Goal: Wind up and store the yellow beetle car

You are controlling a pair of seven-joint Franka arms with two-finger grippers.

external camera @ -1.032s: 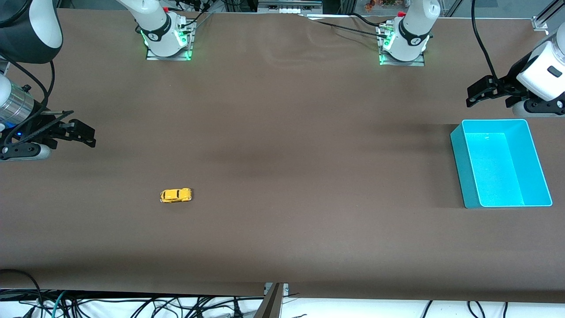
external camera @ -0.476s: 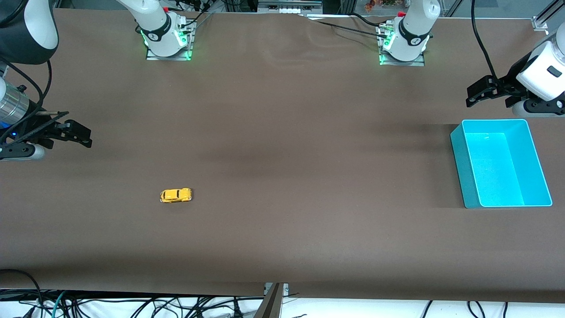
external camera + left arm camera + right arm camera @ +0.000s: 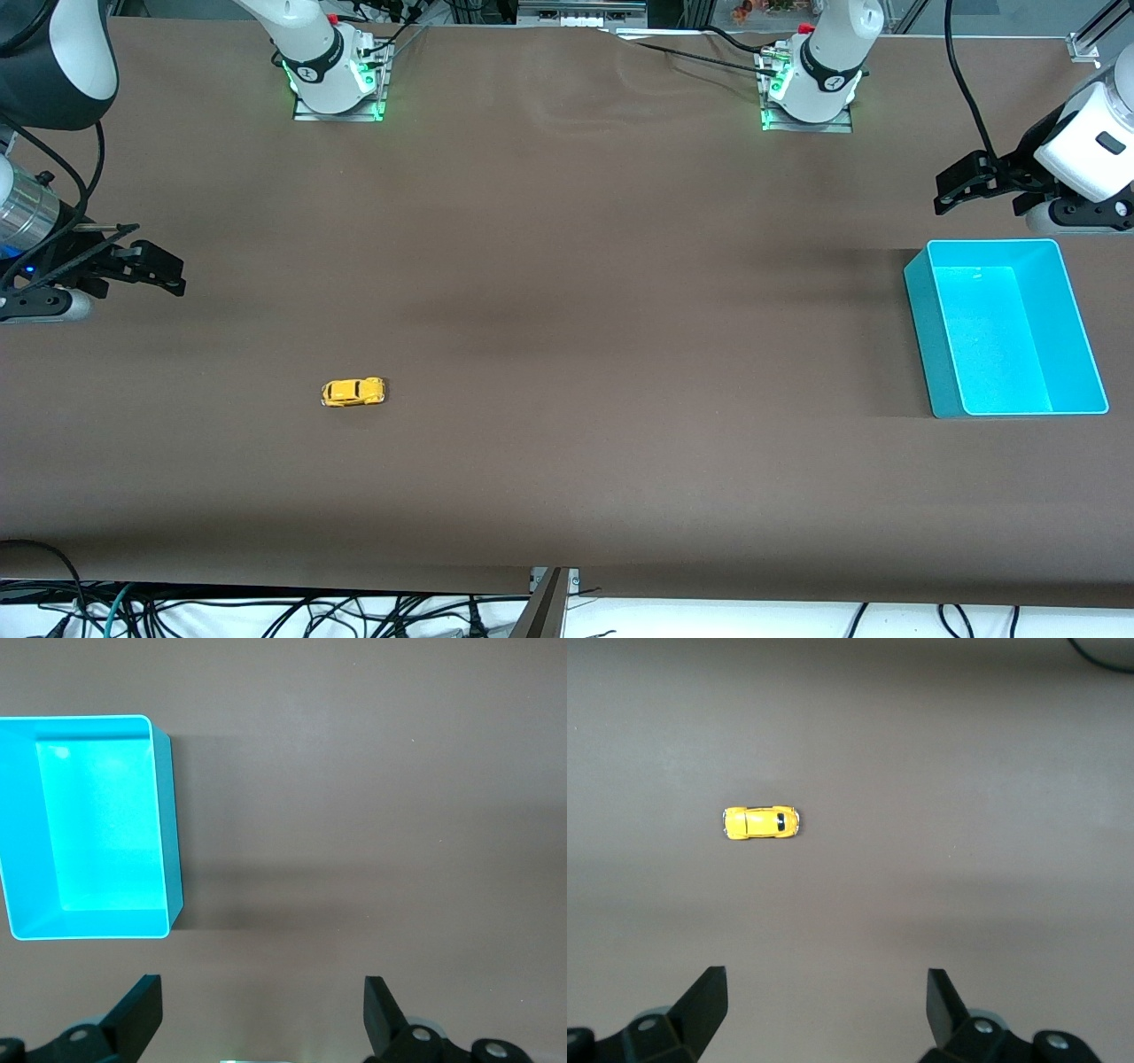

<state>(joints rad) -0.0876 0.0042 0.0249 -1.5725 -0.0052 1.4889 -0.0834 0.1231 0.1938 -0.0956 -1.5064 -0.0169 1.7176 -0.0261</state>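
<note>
The yellow beetle car (image 3: 353, 392) stands alone on the brown table toward the right arm's end, also in the right wrist view (image 3: 762, 822). The turquoise bin (image 3: 921, 337) sits empty at the left arm's end, also in the left wrist view (image 3: 170, 842). My right gripper (image 3: 161, 269) is open and empty, up in the air at the table's right-arm end, apart from the car; in its wrist view (image 3: 826, 997) the jaws stand wide. My left gripper (image 3: 957, 188) is open and empty, in the air beside the bin, its jaws wide in its wrist view (image 3: 262, 1003).
The two arm bases (image 3: 335, 81) (image 3: 808, 89) stand along the table's edge farthest from the front camera. Cables (image 3: 266, 611) hang below the table's near edge. The brown table (image 3: 585, 354) is bare between car and bin.
My right gripper drew back slightly toward its end of the table between one second ago and half a second ago, then held still. The car, bin and left gripper have not moved.
</note>
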